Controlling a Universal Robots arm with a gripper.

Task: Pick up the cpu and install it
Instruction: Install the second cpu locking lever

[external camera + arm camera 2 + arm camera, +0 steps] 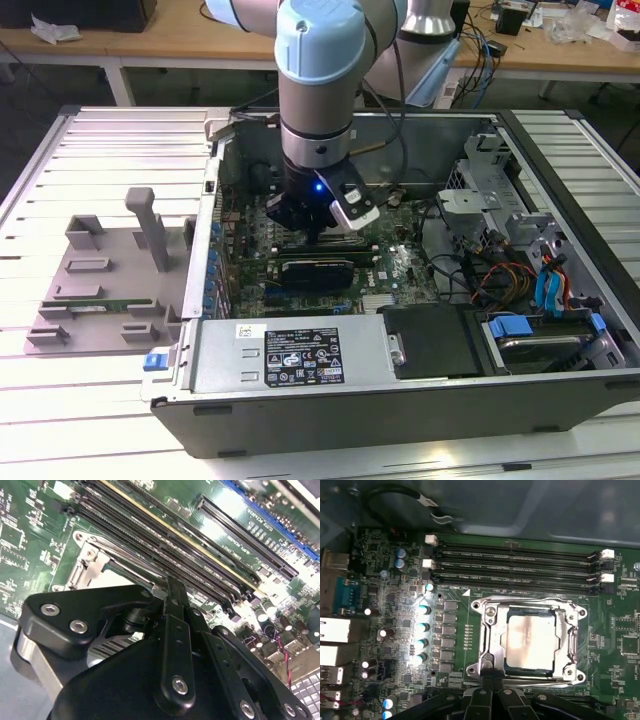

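Gripper (pixel 492 682): in the first wrist view the two black fingers (pixel 482 700) are pressed together with no gap and nothing between them, tips resting at the near edge of the socket frame (pixel 487 630). In the second wrist view the same closed fingertips (pixel 175 600) meet over the socket's metal bracket; whether they touch the metal cannot be told.

The cpu (pixel 530 640) sits flat inside the socket frame, silver top up, square to the frame. The gripper does not hold it.

Hidden: the gripper body covers the near side of the socket in the second wrist view, so the chip is not seen there. In the exterior view the arm (pixel 315 90) and gripper block the socket area of the motherboard (pixel 390 265).

Beyond the socket run the memory slots (pixel 520 562), close beside the frame. Farther out, the computer case (pixel 400 385) walls enclose the board; a grey fixture tray (pixel 95 290) lies outside, on the exterior view's left, well apart.
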